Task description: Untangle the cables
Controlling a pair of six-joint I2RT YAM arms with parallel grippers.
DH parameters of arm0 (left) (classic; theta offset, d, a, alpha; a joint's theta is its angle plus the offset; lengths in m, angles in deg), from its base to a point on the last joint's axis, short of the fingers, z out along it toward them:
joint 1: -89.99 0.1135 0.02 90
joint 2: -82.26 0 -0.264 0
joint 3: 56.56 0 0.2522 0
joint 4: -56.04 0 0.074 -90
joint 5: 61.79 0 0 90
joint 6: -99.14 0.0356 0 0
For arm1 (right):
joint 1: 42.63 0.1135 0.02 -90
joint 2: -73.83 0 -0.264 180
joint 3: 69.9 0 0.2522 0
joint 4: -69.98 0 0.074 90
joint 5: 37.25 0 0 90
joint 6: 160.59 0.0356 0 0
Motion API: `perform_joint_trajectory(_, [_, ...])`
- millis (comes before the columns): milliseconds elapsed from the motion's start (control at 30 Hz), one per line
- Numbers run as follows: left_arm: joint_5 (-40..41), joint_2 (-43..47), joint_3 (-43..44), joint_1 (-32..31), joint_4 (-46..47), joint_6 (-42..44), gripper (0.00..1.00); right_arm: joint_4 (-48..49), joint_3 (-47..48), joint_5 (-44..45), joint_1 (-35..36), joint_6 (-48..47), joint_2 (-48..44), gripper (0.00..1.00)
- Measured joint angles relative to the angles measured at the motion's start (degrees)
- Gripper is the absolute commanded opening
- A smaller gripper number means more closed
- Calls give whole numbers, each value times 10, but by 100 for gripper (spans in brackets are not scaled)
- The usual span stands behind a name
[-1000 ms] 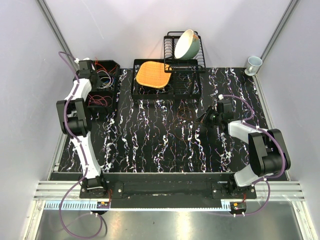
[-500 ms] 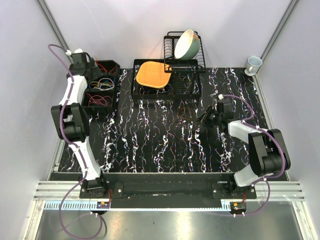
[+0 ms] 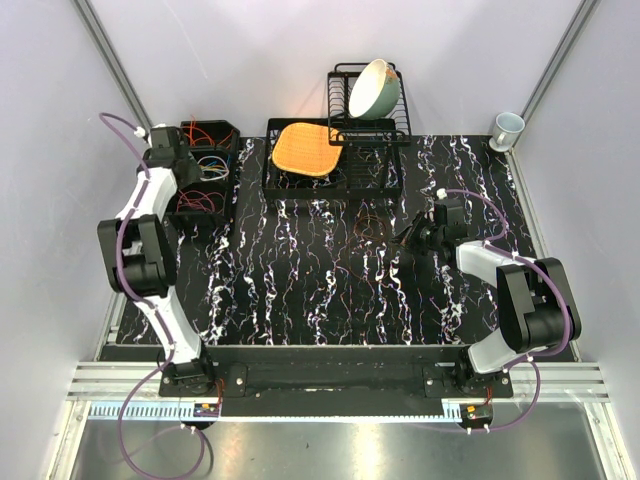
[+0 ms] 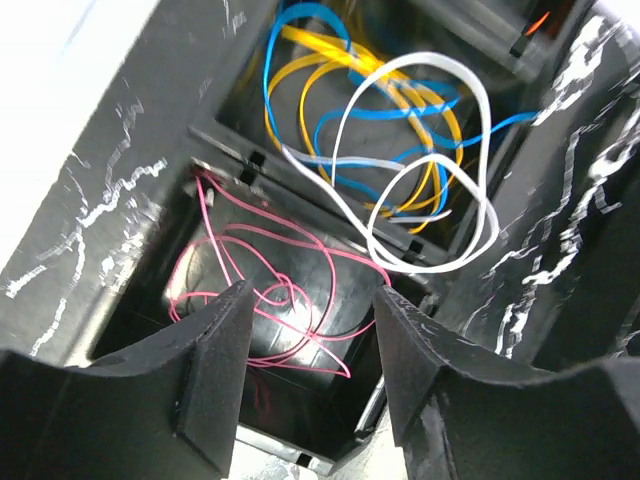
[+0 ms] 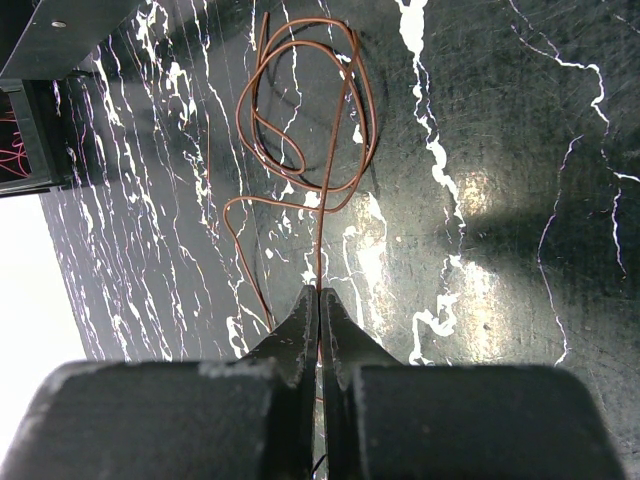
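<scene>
So the only real change is on the left side: a second ago the left gripper [image 3: 186, 160] was down in the black bin [image 3: 226, 126] at about 10 o'clock on the table [image 3: 320, 290], then it swung up and out toward the wall, and now it's come back over the bin's near edge. It went through a quick spread-then-narrow of the jaws on the way. In the wrist view the left gripper [image 4: 312, 300] is released, fingers apart with nothing between them, hanging above the compartment with the pink cable [image 4: 283, 297]. The white cable [image 4: 420, 58] drapes over the divider at 1 o'clock from there, on top of the rest of the cables [image 3: 207, 168]. My read is it either dropped or missed a strand and is lining up for another pick, so the bin bunch is still basically unsorted. Meanwhile the right gripper [image 3: 412, 238], around 3 o'clock, hasn't budged. Its wrist view shows the right gripper [image 5: 318, 292] clenched on one end of the brown cable [image 5: 345, 100], whose loops lie flat on the table at 12 o'clock from the fingertips. That one looks separated already, just not let go.
</scene>
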Motion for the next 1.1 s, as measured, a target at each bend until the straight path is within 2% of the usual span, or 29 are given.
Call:
perform_joint_trajectory(100, [-1, -14, 0, -7, -3, -7, 53, 0, 0, 0, 0, 0, 0, 0])
perform_joint_trajectory(267, [-2, 10, -16, -45, -8, -15, 63, 0, 0, 0, 0, 0, 0, 0])
perform_joint_trajectory(567, [-19, 246, -193, -239, 1, -27, 70, 16, -4, 0, 0, 0, -5, 0])
perform_joint_trajectory(600, [-25, 267, -211, -260, 3, -27, 70, 17, -4, -1, 0, 0, -5, 3])
perform_joint_trajectory(667, [-35, 293, -239, -302, 3, -25, 70, 24, -4, -15, 6, -8, -6, 28])
perform_joint_trajectory(767, [-46, 300, -274, -358, 4, -25, 70, 22, -1, -11, 62, -38, -12, 69])
perform_joint_trajectory(833, [-54, 305, -305, -384, 2, -30, 70, 19, -1, -10, 114, -59, -29, 75])
perform_joint_trajectory(900, [-57, 311, -333, -399, 0, -38, 71, 19, -1, -5, 143, -68, -50, 77])
perform_joint_trajectory(1067, [-59, 316, -362, -433, 4, -55, 74, 19, -16, 67, 137, -65, -109, 78])
perform_joint_trajectory(1100, [-59, 313, -361, -440, 9, -56, 77, 19, -22, 83, 137, -62, -117, 78])
